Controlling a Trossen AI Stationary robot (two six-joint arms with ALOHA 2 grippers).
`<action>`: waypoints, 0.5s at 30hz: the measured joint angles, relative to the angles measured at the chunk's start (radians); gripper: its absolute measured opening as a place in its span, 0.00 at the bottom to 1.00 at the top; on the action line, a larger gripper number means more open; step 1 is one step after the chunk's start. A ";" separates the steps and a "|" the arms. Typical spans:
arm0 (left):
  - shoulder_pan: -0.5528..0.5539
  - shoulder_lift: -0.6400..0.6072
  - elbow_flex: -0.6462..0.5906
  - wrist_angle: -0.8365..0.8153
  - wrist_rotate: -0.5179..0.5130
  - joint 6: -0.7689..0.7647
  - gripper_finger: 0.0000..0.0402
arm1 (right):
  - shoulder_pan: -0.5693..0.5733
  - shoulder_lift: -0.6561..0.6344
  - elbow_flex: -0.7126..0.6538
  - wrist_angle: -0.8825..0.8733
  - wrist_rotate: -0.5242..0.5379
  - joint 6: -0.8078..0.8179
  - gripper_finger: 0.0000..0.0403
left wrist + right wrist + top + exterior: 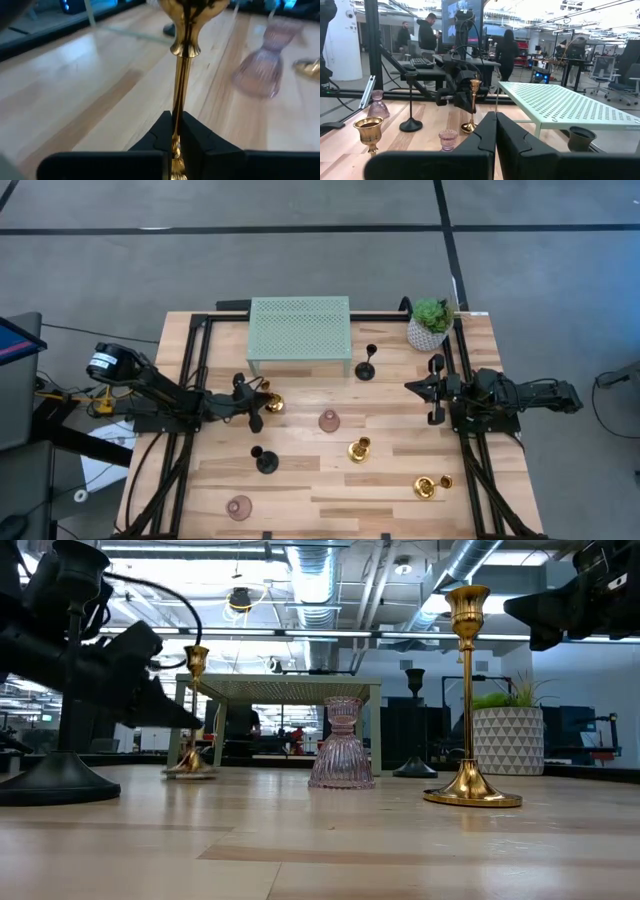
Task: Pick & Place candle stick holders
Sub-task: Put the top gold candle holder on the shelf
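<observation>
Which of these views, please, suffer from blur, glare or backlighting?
Left wrist view: the gold holder shut in the left pincer is blurred, as is the pink glass holder. Low view: bright ceiling lights leave the black holder in silhouette. Right wrist view: fairly sharp, the right pincer shut and dark. High view: evenly lit.
</observation>
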 joint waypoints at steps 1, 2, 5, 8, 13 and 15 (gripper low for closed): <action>0.000 -0.003 0.010 0.002 0.000 0.007 0.05 | 0.000 0.000 0.000 0.000 0.000 0.000 0.00; 0.000 -0.010 0.020 -0.005 0.001 0.023 0.05 | 0.000 0.000 0.000 0.000 0.000 0.000 0.00; 0.000 -0.043 0.052 -0.065 0.001 0.048 0.04 | 0.000 0.000 0.000 -0.001 0.000 0.010 0.00; -0.002 -0.097 0.096 -0.196 0.005 0.042 0.03 | 0.000 0.000 0.000 -0.002 0.000 0.024 0.00; -0.003 -0.206 0.234 -0.547 0.020 -0.005 0.03 | 0.000 0.000 0.000 -0.002 0.000 0.024 0.00; -0.003 -0.249 0.297 -0.677 0.021 -0.008 0.03 | 0.000 0.000 0.000 -0.002 0.000 0.025 0.00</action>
